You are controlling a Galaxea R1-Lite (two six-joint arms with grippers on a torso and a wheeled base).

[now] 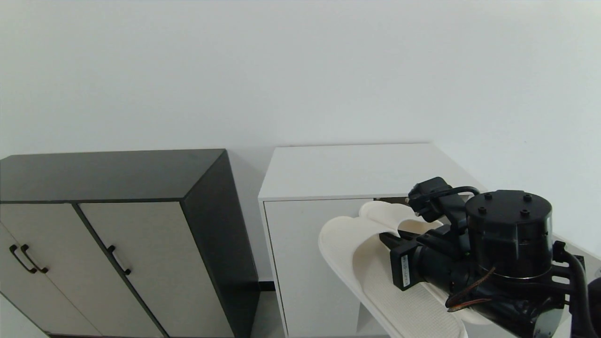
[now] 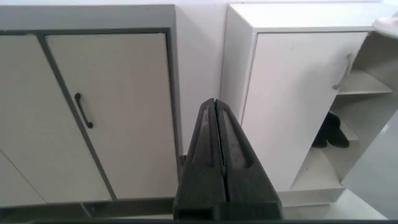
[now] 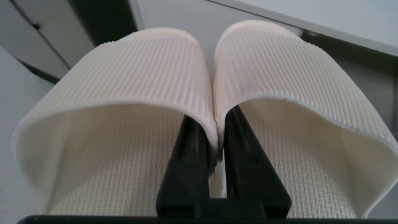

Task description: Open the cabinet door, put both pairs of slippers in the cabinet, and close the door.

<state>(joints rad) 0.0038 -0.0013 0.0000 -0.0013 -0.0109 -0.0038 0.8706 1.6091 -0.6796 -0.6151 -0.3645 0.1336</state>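
Right wrist view: the right tool [image 3: 214, 149] is clamped on the touching inner strap edges of the cream slippers [image 3: 143, 74], carrying both raised in front of the white cabinet [image 1: 347, 171]. I judge the pinch should be firm and the soles level, then toes fed first into the open side, onto the shelf [image 2: 364, 84] above the dark pair [image 2: 331, 132]. Left tool [image 2: 216, 155] is closed and empty.

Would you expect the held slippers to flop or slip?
Likely light and somewhat bendy: the slippers look like moulded foam. Ribbed surfaces should resist slipping. The fingers pinch only their adjoining strap edges, so they may swing.
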